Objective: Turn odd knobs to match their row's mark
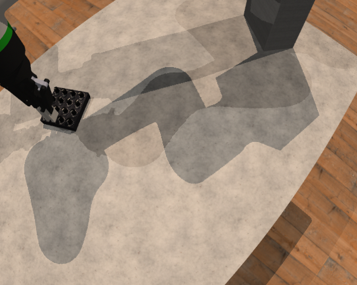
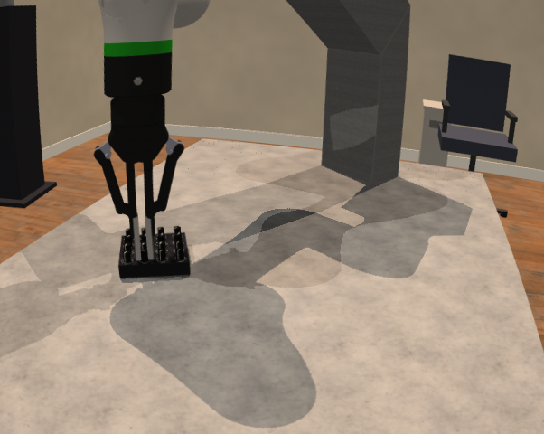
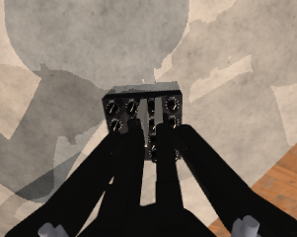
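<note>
The black knob box (image 1: 66,107) stands on the pale table at the far left; it also shows in the exterior view (image 2: 154,254) and in the wrist view (image 3: 143,120). My gripper (image 2: 141,233) reaches straight down onto it. The two fingers stand close together on either side of one knob (image 3: 151,127), in the column second from the box's left in the exterior view. In the top view the gripper (image 1: 50,114) covers the box's near-left part. The fingers hide that knob's white line and its name. Some of the other knobs' lines can be seen in the wrist view.
A dark grey pillar (image 2: 363,93) stands on the table at the back right. A black column (image 2: 11,102) stands on the wooden floor at the left, a chair (image 2: 477,112) at the far right. The table's left edge lies close to the box.
</note>
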Controlling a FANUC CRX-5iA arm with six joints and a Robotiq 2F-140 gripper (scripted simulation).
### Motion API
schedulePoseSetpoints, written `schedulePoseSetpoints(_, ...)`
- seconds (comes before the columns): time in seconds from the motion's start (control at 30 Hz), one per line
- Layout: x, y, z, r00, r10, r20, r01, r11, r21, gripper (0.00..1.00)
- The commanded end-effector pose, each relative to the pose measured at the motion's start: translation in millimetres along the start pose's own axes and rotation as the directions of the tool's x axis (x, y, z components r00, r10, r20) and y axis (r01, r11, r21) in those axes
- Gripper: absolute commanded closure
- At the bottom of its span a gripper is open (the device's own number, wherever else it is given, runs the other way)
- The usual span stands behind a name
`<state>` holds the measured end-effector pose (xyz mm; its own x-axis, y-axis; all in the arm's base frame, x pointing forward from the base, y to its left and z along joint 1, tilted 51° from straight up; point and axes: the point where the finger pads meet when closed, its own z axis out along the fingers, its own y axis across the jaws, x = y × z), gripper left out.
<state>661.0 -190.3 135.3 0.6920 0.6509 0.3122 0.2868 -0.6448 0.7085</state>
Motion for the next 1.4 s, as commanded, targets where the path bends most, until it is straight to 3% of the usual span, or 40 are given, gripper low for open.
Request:
schedulePoseSetpoints(0.0,0.1,0.0,-0.1,1.0,-0.012,0.0,0.012,1.0,0.0,0.95)
schedulePoseSetpoints(0.77,0.1,0.0,-0.1,0.969,-0.249,0.0,0.249,0.969,0.0,0.95)
schedulePoseSetpoints(1.37,0.1,0.0,-0.1,0.804,-0.594,0.0,0.594,0.804,0.0,0.95)
